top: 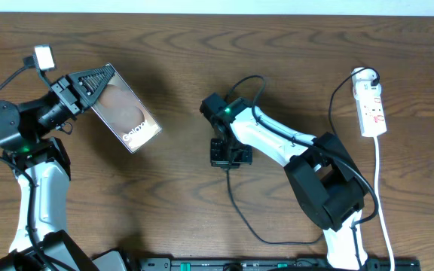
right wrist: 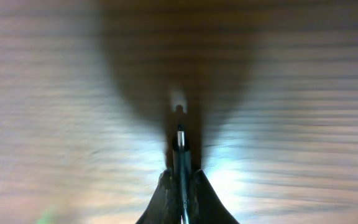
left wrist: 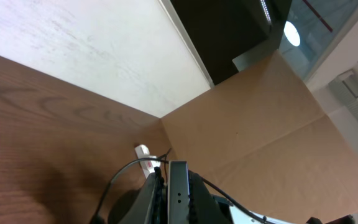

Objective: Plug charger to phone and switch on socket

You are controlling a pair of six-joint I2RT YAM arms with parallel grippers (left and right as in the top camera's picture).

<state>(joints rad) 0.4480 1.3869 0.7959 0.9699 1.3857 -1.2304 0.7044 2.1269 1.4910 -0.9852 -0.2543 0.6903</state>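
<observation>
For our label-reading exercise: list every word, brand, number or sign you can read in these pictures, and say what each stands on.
"Galaxy": white lettering on the phone.
Red marks on the socket: too small to read.
No other text shows.

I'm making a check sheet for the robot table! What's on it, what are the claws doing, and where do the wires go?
Surface: brown wooden table, grain showing.
Job's things: phone held by one end, "Galaxy" end free; charger tip pinched, not yet plugged in; socket far right, untouched.
Clutter: nothing seen.
Grippers: left gripper shut on the phone; right gripper shut on the charger.
Cables: the charger's black cable trails toward the near edge; white cord runs from the socket.
Surroundings: pale wall, cardboard panel.
</observation>
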